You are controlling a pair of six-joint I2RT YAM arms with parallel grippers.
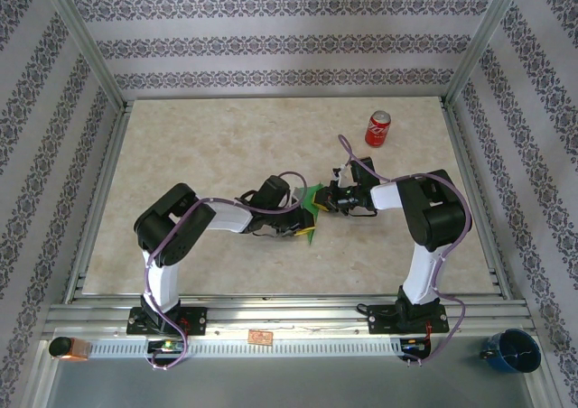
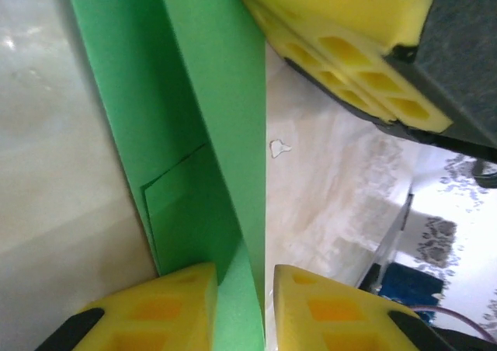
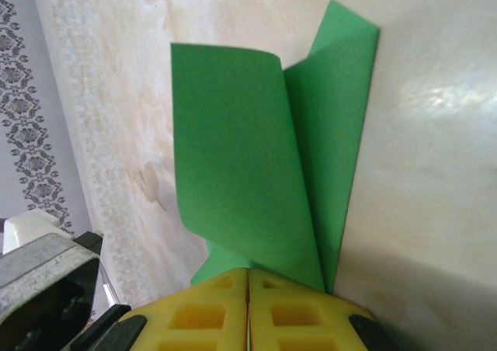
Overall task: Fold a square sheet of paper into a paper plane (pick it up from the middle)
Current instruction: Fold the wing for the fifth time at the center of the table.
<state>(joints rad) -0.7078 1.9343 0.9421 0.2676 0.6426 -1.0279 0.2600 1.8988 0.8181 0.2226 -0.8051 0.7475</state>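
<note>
As the right pincer (image 3: pixel 248 283) clamps the thin bright green square sheet of paper (image 3: pixel 241 149) near the middle of the surface (image 1: pixel 181 155), the left pincer (image 2: pixel 245 308) straddles it, jaws apart. Mid-fold; next likely needs the flap creased flat.

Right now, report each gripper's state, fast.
Left gripper: jaws slightly apart with the green paper between them; whether it grips cannot be told.
Right gripper: closed on the green paper.

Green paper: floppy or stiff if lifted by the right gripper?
Probably floppy: the loose flap of the green paper curls beyond the right gripper. Likely light: the sheet looks thin. Creased layers may stiffen it somewhat.
</note>
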